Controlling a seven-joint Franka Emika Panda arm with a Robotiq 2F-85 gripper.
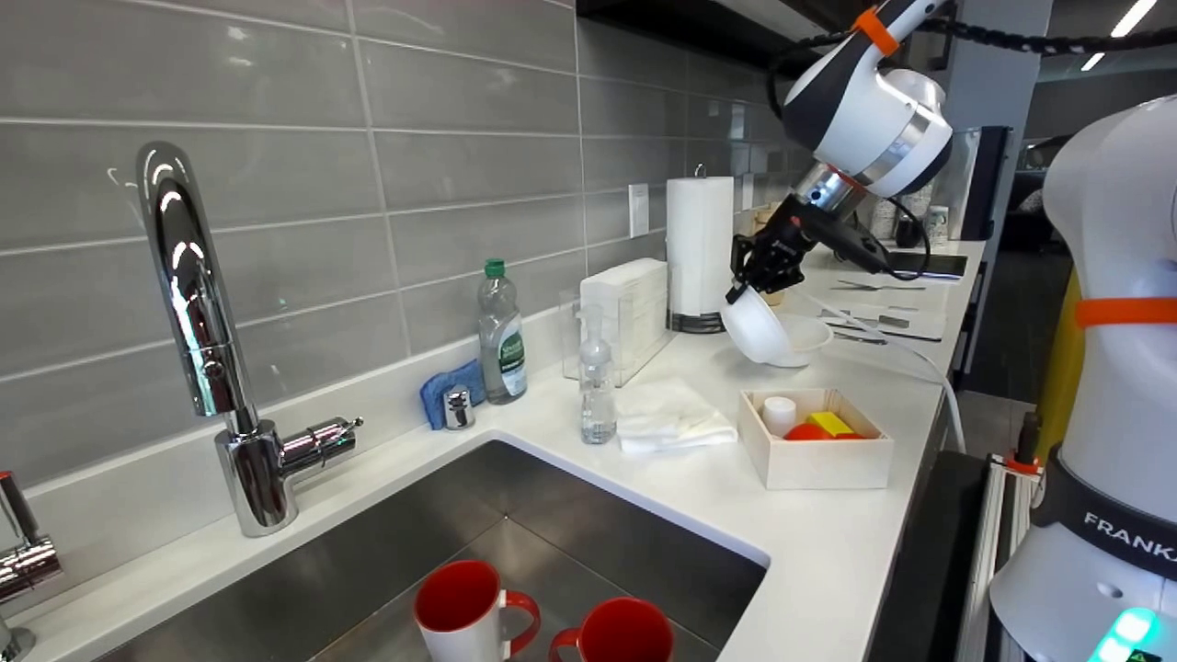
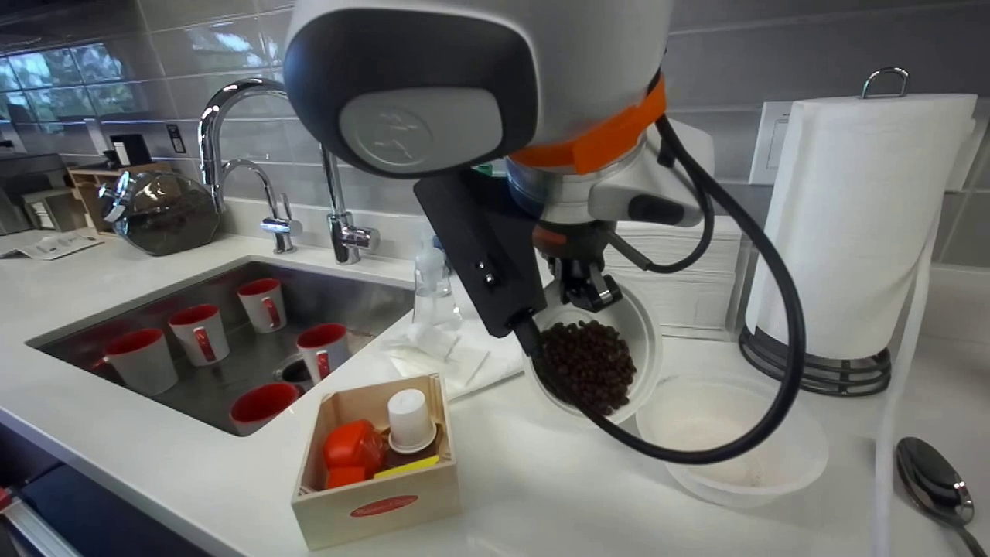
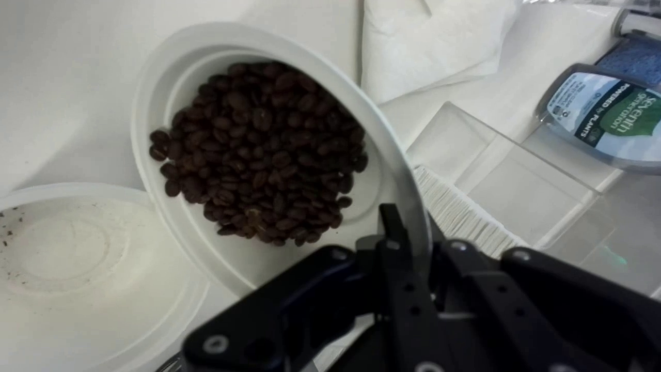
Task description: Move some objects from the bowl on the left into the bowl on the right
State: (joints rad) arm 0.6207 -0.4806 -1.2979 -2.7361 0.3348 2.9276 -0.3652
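Note:
My gripper (image 3: 413,237) is shut on the rim of a white bowl, one finger inside and one outside. This held bowl (image 3: 379,181) is tilted and contains many dark brown coffee beans (image 3: 273,150). In both exterior views the held bowl (image 1: 752,326) (image 2: 630,317) hangs from the gripper (image 1: 747,287) (image 2: 584,290), and the beans (image 2: 592,367) show inside in the second. A translucent bowl (image 3: 129,294) stands upright on the counter beside and below it, with only small dark specks inside. It also shows in both exterior views (image 1: 809,336) (image 2: 800,456), close to the held bowl.
A paper towel roll (image 1: 701,244) and a napkin holder (image 1: 625,313) stand behind the bowls. A wooden box (image 2: 379,507) with small items, folded napkins (image 1: 676,418), a soap dispenser (image 1: 596,386) and a sink (image 2: 255,340) with several mugs lie to one side. A spoon (image 2: 932,480) lies beyond the translucent bowl.

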